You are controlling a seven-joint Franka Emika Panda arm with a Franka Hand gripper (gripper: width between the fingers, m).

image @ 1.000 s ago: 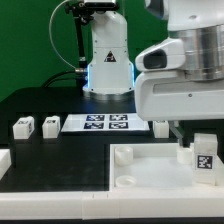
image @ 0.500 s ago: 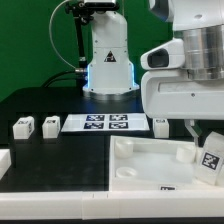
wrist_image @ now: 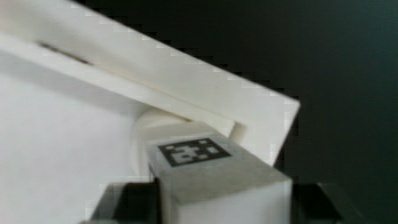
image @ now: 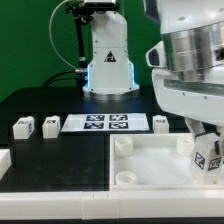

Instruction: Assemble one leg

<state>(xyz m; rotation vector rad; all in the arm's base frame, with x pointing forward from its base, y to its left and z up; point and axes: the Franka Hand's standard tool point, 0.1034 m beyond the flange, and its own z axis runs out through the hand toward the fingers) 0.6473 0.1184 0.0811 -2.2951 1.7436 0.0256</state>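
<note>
My gripper [image: 204, 137] is shut on a leg [image: 207, 154], a small white block with a black-and-white marker on its face. It holds the leg at the corner of the large white tray [image: 135, 160] on the exterior view's right. In the wrist view the leg [wrist_image: 217, 180] sits between my two dark fingers [wrist_image: 135, 203], with its end against the tray's raised corner [wrist_image: 214, 95]. Three more legs stand on the black table: two on the left [image: 22, 127] [image: 50, 126] and one further right [image: 161, 123].
The marker board [image: 106, 123] lies flat behind the tray, in front of the robot's base [image: 108, 70]. A white part [image: 4, 160] shows at the exterior view's left edge.
My hand has turned over the tray's right corner. The held leg stood upright a second ago and now tilts. The tray shifted slightly.
</note>
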